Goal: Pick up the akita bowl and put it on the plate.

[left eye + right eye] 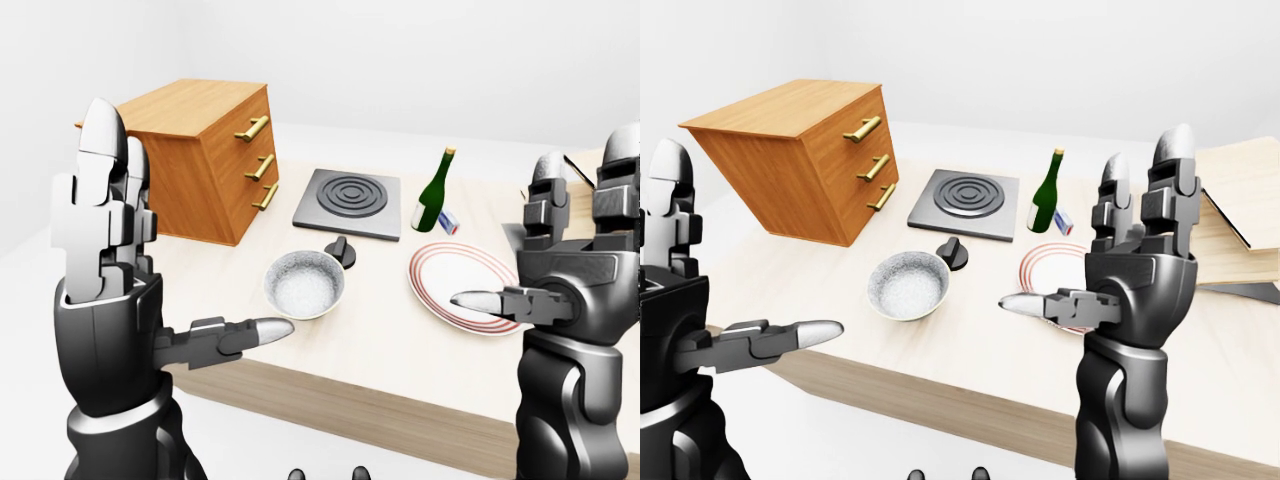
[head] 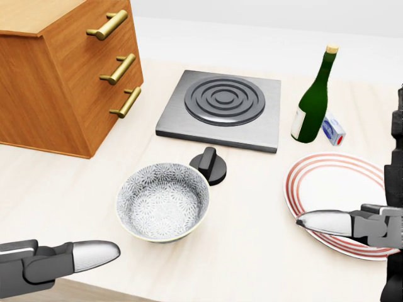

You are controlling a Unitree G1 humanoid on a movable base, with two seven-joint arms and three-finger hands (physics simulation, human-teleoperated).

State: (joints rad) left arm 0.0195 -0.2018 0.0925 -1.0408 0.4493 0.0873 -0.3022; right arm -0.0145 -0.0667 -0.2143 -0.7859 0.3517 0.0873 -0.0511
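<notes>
The akita bowl [image 2: 162, 202], grey-white with a fine flower pattern, sits empty and upright on the pale table in the lower middle of the head view. To its right lies the plate [image 2: 332, 184], white with red rings. My left hand [image 1: 130, 270] is raised at the left of the left-eye view, fingers spread upward and thumb pointing right, clear of the bowl. My right hand [image 1: 1110, 255] is raised likewise at the right, open, its thumb over the plate's near edge in the head view. Neither hand holds anything.
A wooden drawer chest [image 2: 60, 69] stands at the upper left. A grey burner plate [image 2: 221, 108] lies above the bowl, with a black knob [image 2: 211, 165] between them. A green bottle [image 2: 313, 97] and a small box [image 2: 334, 130] stand above the plate. Wooden boards [image 1: 1238, 215] lie far right.
</notes>
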